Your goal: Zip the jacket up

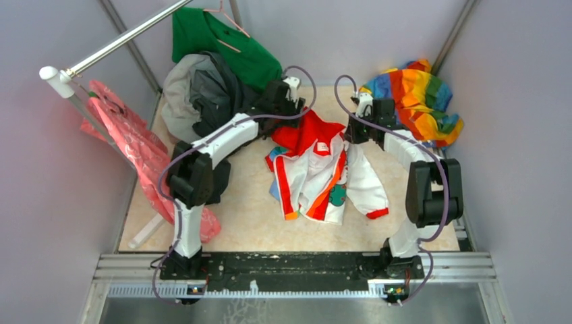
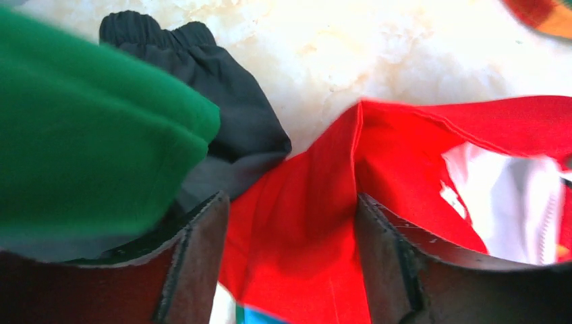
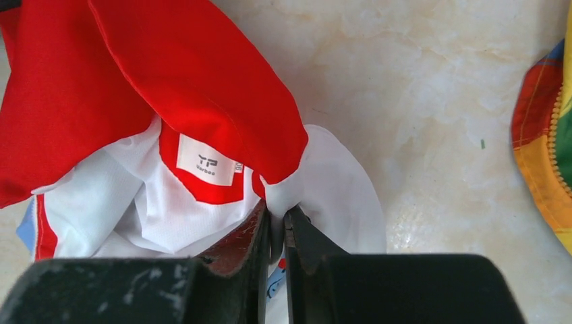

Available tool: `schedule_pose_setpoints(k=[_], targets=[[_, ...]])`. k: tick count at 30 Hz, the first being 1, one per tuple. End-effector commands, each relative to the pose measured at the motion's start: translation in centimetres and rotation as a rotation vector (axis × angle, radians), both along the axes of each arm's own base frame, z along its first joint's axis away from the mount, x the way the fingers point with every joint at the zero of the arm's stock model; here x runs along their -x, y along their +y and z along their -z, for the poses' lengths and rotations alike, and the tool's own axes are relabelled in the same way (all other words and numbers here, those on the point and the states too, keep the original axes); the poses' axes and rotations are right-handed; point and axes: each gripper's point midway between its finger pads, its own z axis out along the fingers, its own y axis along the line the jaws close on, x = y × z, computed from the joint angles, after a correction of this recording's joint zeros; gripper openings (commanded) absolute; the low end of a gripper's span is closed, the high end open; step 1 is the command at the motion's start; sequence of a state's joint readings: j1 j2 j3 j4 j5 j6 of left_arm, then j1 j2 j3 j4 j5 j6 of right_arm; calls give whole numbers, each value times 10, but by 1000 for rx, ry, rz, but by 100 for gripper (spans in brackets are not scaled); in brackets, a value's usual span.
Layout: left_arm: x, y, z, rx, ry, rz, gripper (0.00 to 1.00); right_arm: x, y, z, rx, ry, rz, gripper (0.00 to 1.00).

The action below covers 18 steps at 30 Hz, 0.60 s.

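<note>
lying crumpled on the pale, marble-veined table (image 1: 236, 216), the jacket (image 1: 317, 172) showed smooth white panels, striped edges and an orange-red zipper strip (image 1: 328, 187) running down its front, which lay parted. its red hood (image 1: 305, 132) sat bunched in soft folds at the jacket's far end.

the left gripper (image 1: 301, 108) hung over the far left corner of the jacket. in the left wrist view its two dark, scuffed fingers (image 2: 202, 256) stood wide apart, with matte red hood cloth lying loose between them and nothing pinched. the right gripper (image 1: 356, 131) was at the jacket's far right shoulder. in the right wrist view its fingers (image 3: 307, 243) were drawn to a narrow slit, nipping a small fold of thin white jacket cloth just below the hood's edge. a white rectangular neck label (image 3: 208, 160) with dark lettering showed inside the collar.

left of the jacket lay a heap of dark grey garment (image 1: 209, 94) with a gathered elastic cuff, and a green garment (image 1: 229, 47) beyond it. right of the jacket, well apart, sat a rumpled rainbow cloth (image 1: 421, 98) in broad bands. far to the jacket's left a pink garment (image 1: 128, 142) hung by a metal rail (image 1: 121, 40).
</note>
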<state>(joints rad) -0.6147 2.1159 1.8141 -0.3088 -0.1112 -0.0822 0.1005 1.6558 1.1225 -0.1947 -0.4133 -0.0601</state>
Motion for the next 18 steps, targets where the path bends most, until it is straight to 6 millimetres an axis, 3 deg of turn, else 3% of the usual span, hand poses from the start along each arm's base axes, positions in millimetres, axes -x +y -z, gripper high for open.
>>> schedule_pose_setpoints(k=[1,5,9,14,18], targets=[[34,-12,-90,231,-125,150,78,-14,4,-28,-78,-73,-47,17],[89,-9,-121,356,-159,289,87,-3,-3,-43,-118,-100,-96,31],[138,9,-128,429,-160,337,89,18,-8,-61,-165,-164,-170,43],[186,45,-75,440,-64,271,89,64,12,-79,-191,-350,-383,54],[208,60,-45,454,-42,253,90,116,35,-85,-203,-648,-669,62]])
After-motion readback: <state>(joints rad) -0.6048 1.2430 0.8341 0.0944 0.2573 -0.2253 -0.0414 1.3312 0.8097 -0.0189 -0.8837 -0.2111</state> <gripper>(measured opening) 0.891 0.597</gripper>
